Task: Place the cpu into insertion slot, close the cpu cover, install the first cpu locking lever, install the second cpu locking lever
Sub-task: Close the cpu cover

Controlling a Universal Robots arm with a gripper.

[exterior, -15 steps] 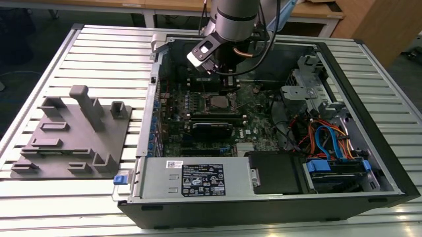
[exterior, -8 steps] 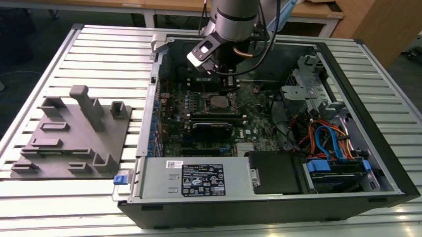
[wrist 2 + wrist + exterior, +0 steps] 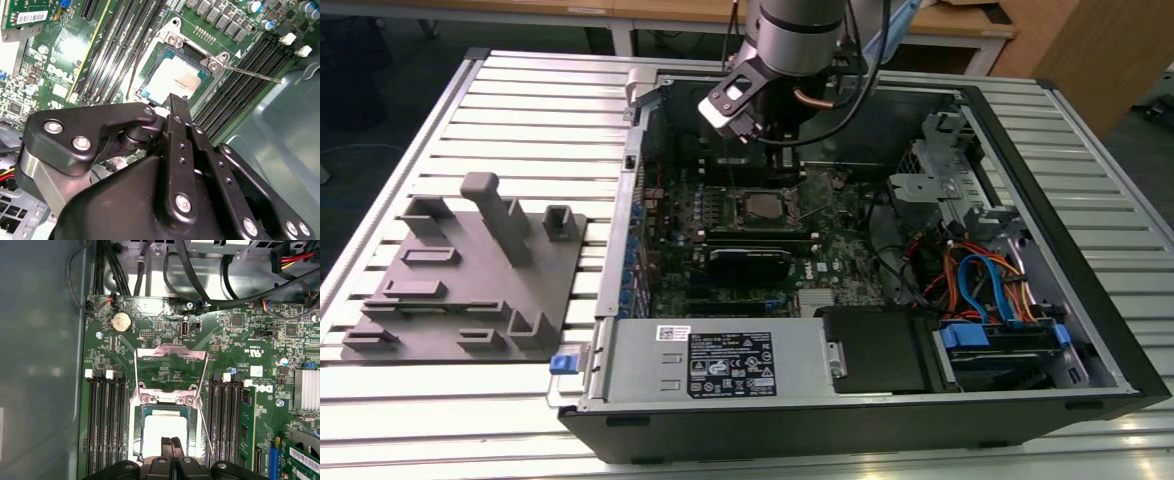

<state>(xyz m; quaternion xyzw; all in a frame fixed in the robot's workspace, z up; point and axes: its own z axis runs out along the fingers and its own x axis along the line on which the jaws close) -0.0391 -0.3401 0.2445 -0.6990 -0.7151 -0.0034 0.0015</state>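
The cpu (image 3: 165, 426) lies flat in its socket on the green motherboard, its pale metal top up; it also shows in the second wrist view (image 3: 175, 80) and the exterior view (image 3: 761, 207). The cpu cover (image 3: 170, 354), a thin metal frame with an open window, stands swung back off the socket on its hinge. A thin locking lever (image 3: 252, 74) sticks out free beside the socket. My gripper (image 3: 171, 442) hangs just above the cpu's near edge with its two black fingers shut together and nothing between them (image 3: 177, 105).
The open computer case (image 3: 1067, 150) surrounds the board with tall walls. Black memory slots (image 3: 105, 425) flank the socket, one holding a memory stick (image 3: 246, 425). Cables (image 3: 987, 285) and a drive bay fill the exterior view's right. A grey fixture plate (image 3: 467, 270) lies outside.
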